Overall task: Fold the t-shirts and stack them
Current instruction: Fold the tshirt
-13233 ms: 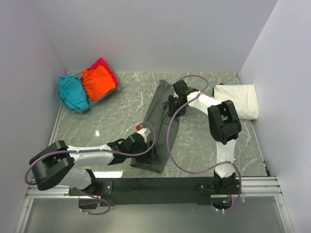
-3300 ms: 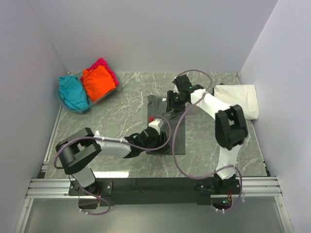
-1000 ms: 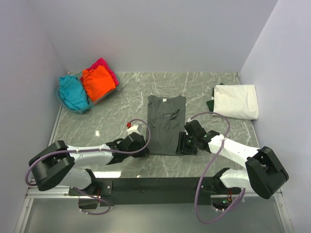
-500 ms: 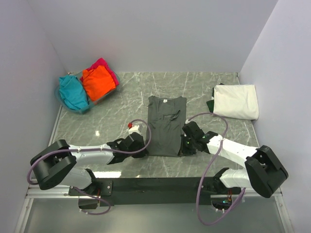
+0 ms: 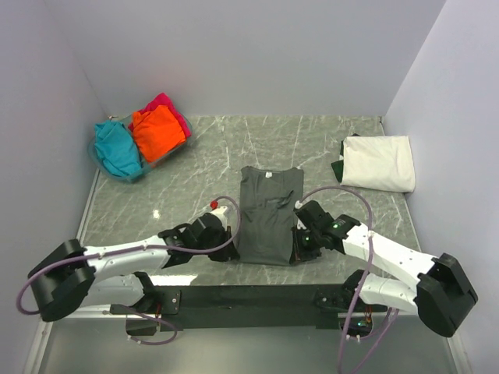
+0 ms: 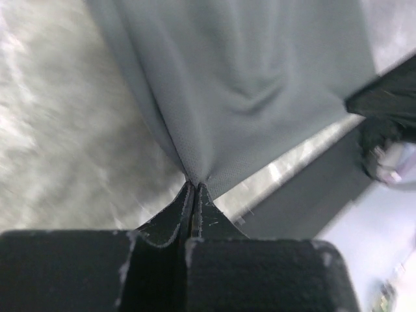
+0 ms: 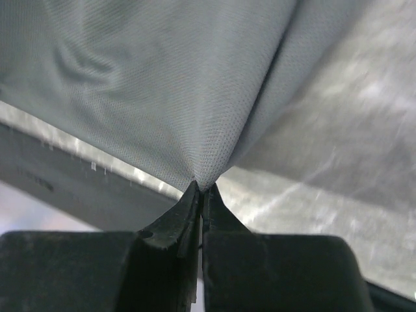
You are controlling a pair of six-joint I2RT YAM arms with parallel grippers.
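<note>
The grey shirt point(image 5: 269, 214) is laid out in the middle of the table point(image 5: 195, 167). Its near left corner is clamped in the left gripper point(image 6: 194, 188), and its near right corner in the right gripper point(image 7: 202, 188). A folded white shirt point(image 5: 380, 162) is seen by the right wall.

Dark grey t-shirt point(image 5: 269, 218) dragged nearer, its corners now in left gripper point(image 6: 194, 189) and right gripper point(image 7: 201, 189).

Overhead view: high at 6 o'clock, facing down. Wrist views: close-up along left gripper point(image 6: 194, 188) and right gripper point(image 7: 201, 188); all share the dark grey t-shirt point(image 5: 269, 214).
</note>
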